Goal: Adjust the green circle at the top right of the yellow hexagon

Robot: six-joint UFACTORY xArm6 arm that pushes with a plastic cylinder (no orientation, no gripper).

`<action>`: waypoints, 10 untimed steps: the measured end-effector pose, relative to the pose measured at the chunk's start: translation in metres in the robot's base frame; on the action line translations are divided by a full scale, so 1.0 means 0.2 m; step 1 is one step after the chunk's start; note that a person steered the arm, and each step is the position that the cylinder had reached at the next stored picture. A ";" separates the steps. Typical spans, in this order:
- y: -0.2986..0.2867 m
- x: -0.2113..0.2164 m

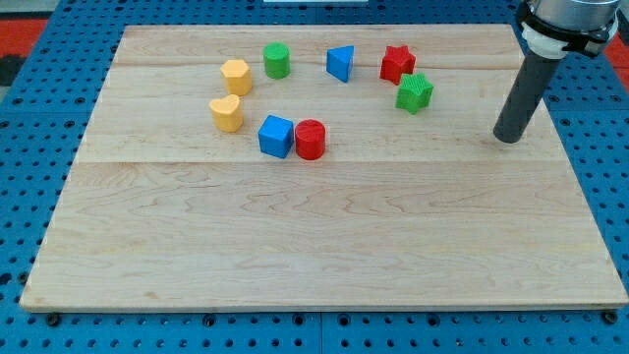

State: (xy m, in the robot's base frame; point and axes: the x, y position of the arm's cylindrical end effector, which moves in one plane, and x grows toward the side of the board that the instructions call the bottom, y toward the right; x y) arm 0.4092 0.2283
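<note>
The green circle (276, 61) stands near the view's top, just right of and slightly above the yellow hexagon (236, 76), with a small gap between them. My tip (507, 138) rests on the board at the view's right, far from both blocks, beyond the green star. The rod rises from it toward the view's top right.
A yellow heart (226, 113) lies below the hexagon. A blue cube (276, 136) and a red cylinder (310, 139) touch side by side. A blue triangle (340, 63), a red star (397, 65) and a green star (414, 92) lie toward the right. The wooden board (324, 246) sits on a blue pegboard.
</note>
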 end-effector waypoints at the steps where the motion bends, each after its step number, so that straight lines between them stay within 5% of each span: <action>1: -0.07 0.00; 3: -0.75 0.07; 5: -0.92 -0.39; 7: -1.47 -0.69; 10: -1.66 -0.61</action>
State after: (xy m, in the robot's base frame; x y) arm 0.2865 -0.1028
